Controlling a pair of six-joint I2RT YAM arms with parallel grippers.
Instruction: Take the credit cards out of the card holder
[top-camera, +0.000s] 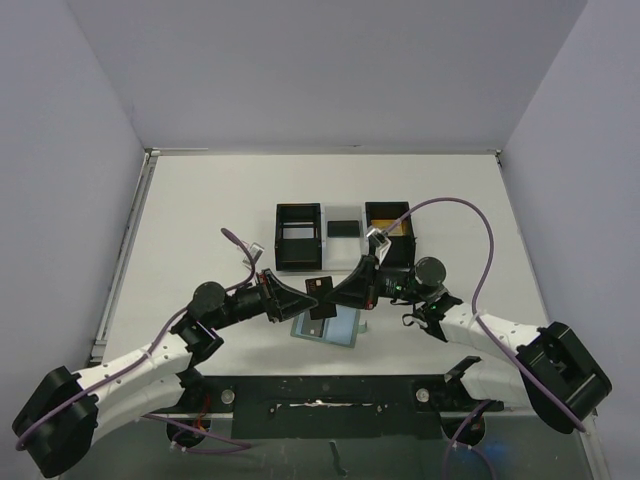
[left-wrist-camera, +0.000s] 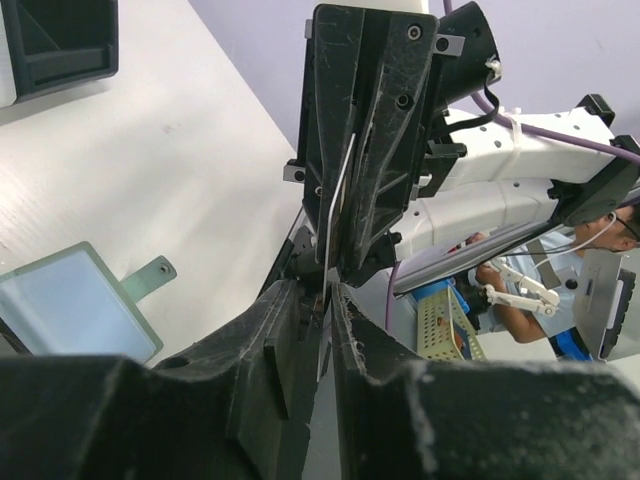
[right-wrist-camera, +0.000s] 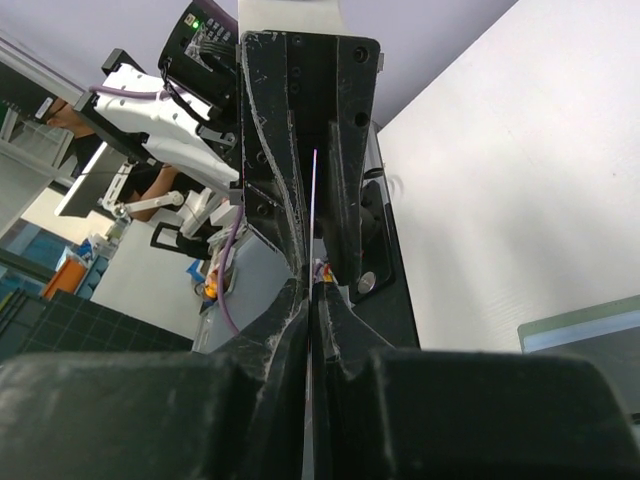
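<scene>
The card (top-camera: 320, 289) spans tip to tip, long axis across the arms' line; right gripper (top-camera: 337, 293) clamps its right edge, left gripper (top-camera: 304, 297) slightly parted round the other (loosely, I judge); holder (top-camera: 342, 331) lies beneath.

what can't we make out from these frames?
Card holder pockets: top view, left claw and right claw cover its far part; left wrist view, frame edge cuts it.
Card face: edge-on in both wrist views; small in top view.
Left claw's grip on the card: gap too narrow to judge.
</scene>
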